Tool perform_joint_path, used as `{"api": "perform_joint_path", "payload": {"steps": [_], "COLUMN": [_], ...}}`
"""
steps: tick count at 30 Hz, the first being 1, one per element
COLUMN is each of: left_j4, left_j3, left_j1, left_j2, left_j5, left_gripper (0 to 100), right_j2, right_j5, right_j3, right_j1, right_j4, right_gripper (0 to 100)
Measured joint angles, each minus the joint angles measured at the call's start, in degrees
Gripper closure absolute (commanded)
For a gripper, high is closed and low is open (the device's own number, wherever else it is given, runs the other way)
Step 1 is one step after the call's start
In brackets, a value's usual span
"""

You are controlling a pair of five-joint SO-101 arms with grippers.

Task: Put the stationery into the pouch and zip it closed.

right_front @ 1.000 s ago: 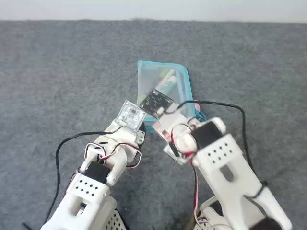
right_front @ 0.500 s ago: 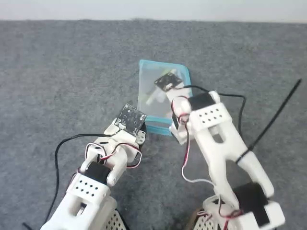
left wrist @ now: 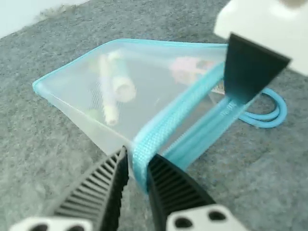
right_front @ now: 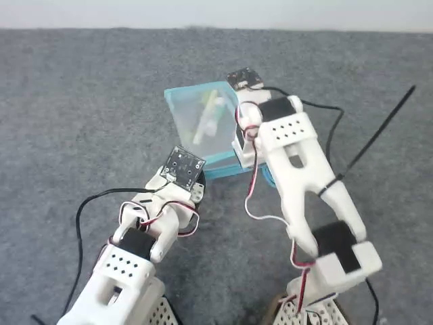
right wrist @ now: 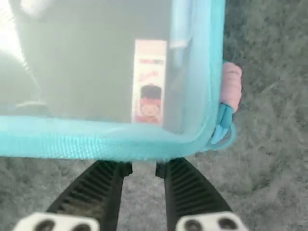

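While left claw [left wrist: 136,166] clamps the near-left corner of the pouch [right_front: 193,145], which lies mid-table with pens [left wrist: 113,91] inside, right claw [right wrist: 143,169], jaws slightly apart at the zip edge, should probably take the pull tab [right wrist: 223,124] and draw straight along the zip.

Your work surface: grey carpet [right_front: 81,101], short mottled nap — it covers the whole ground before you. At its far edge: pale plain wall [right_front: 203,13], a straight band. Your light: soft, even.
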Motion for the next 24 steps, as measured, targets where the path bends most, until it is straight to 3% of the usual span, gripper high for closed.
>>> {"api": "perform_joint_path", "payload": {"steps": [3, 13, 19, 24], "left_j4": [0.0, 0.0, 0.0, -0.1], "left_j3": [0.0, 0.0, 0.0, 0.1], "left_j1": [0.0, 0.0, -0.3, -5.4], "left_j2": [0.0, -0.1, -0.1, -0.1], "left_j5": [0.0, 0.0, 0.0, 0.3], "left_gripper": [99, 99, 99, 99], "right_j2": [2.0, 1.2, -9.1, -20.3], "right_j5": [-0.1, 2.4, 7.6, 11.8], "right_j3": [-3.2, -5.5, -5.5, -2.8], "right_j1": [-0.3, -1.0, -4.0, -5.0], "right_j4": [1.8, 3.3, 6.5, 6.5], "right_gripper": [76.4, 78.1, 78.1, 78.1]}}
